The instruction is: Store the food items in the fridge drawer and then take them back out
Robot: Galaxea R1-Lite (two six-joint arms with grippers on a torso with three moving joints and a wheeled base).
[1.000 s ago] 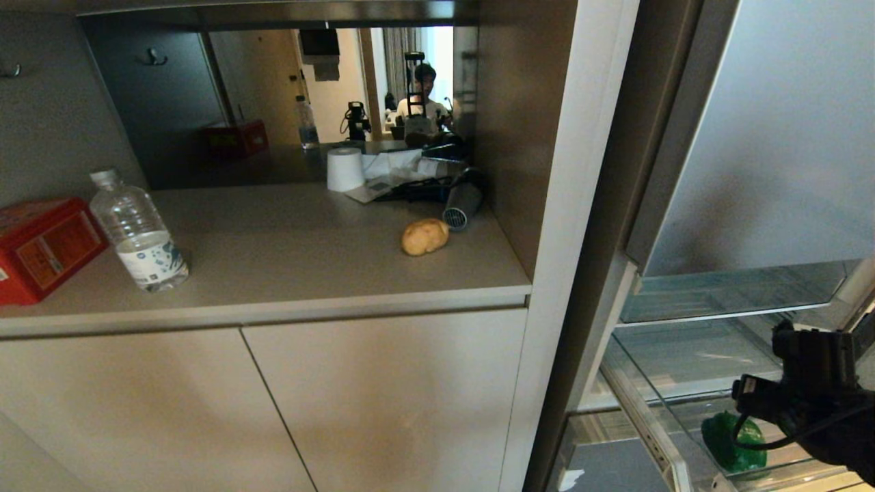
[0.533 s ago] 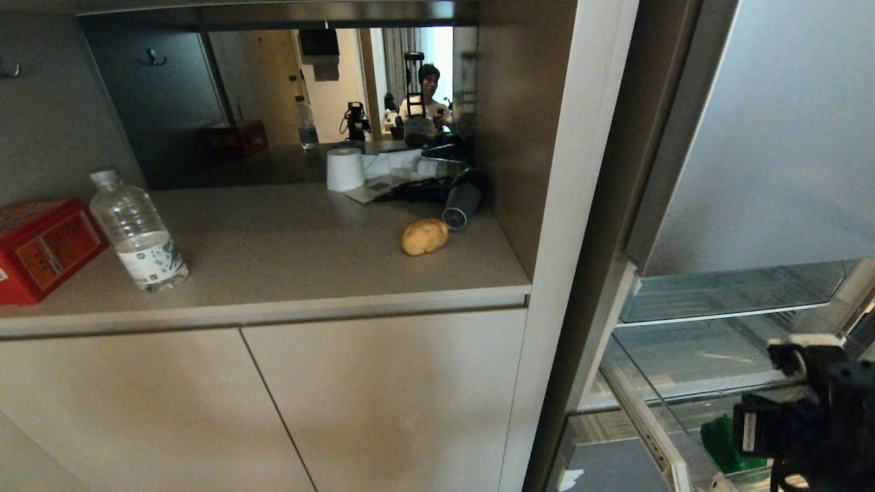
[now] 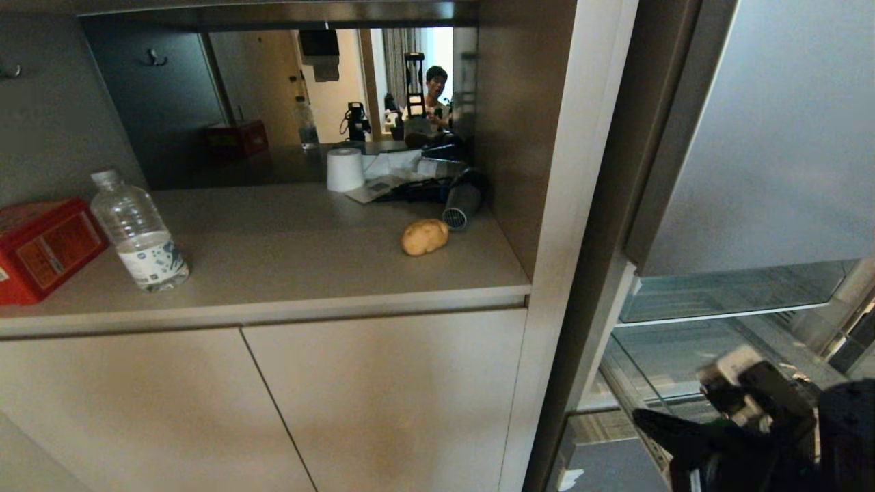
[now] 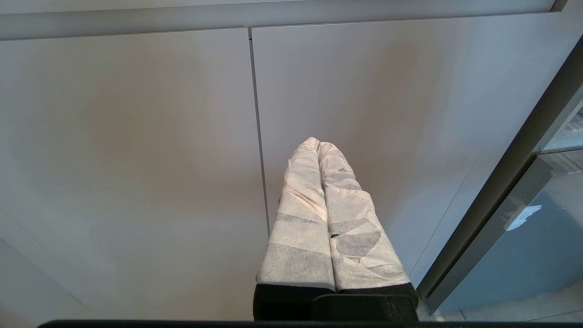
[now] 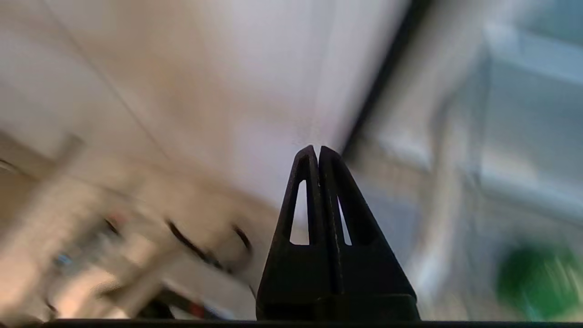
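Observation:
The tan potato (image 3: 424, 236) lies on the beige counter (image 3: 307, 273), near its right end. My right gripper (image 3: 639, 415) (image 5: 317, 149) is shut on nothing. It sits low at the open fridge, over the left side of the clear fridge drawer (image 3: 618, 379), with its black fingers pointing left toward the cabinet. In the right wrist view the green bell pepper (image 5: 537, 278) is a blur inside the drawer, off to the side of the gripper; in the head view my arm hides it. My left gripper (image 4: 317, 142), white-wrapped, is shut and parked in front of the cabinet doors.
A water bottle (image 3: 140, 236) and a red tin box (image 3: 41, 246) stand at the counter's left. A paper roll (image 3: 344, 169) and a hair dryer (image 3: 463, 201) lie at the back. A person shows in the mirror (image 3: 434, 89). The silver fridge door (image 3: 772, 137) hangs above the drawer.
My right arm has pulled away from above the pepper and swung left, so its fingers now point toward the cabinet. The potato has not moved.

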